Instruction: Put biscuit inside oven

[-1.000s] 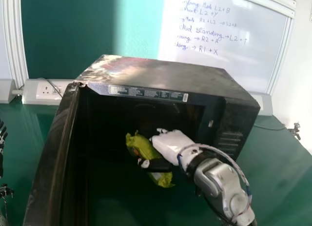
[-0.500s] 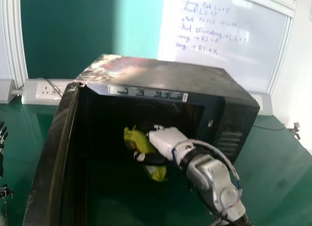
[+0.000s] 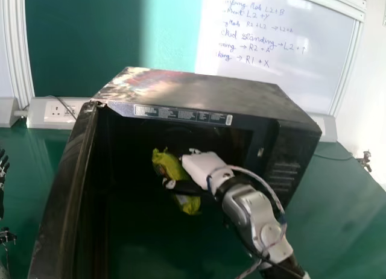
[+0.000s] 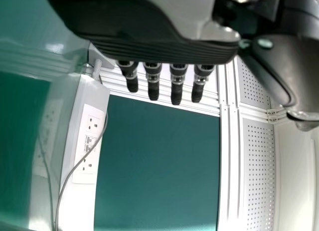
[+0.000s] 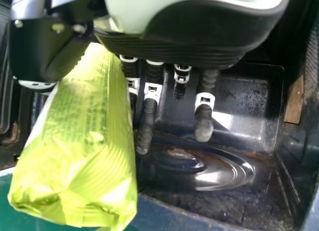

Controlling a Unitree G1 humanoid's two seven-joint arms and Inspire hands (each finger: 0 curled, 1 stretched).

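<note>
- One green counter (image 3: 338, 213) spreads under the black oven (image 3: 199, 92) and out past its right side.
- Behind it, a whiteboard (image 3: 283, 80) with handwriting on it hangs beside a dark green panel (image 3: 84, 41).
- The oven sits with its door (image 3: 63, 188) swung wide at the head view's left.
- The right hand (image 3: 202, 166) is at the oven's open mouth, clamped on the biscuit packet, thumb on one side and fingers on the other.
- The left hand (image 3: 2, 170), at the head view's left edge, has its fingers straight and apart.
- The yellow-green biscuit packet (image 3: 170, 166) is tilted in the right hand's grip, at the oven's opening; how deep, I cannot tell.
</note>
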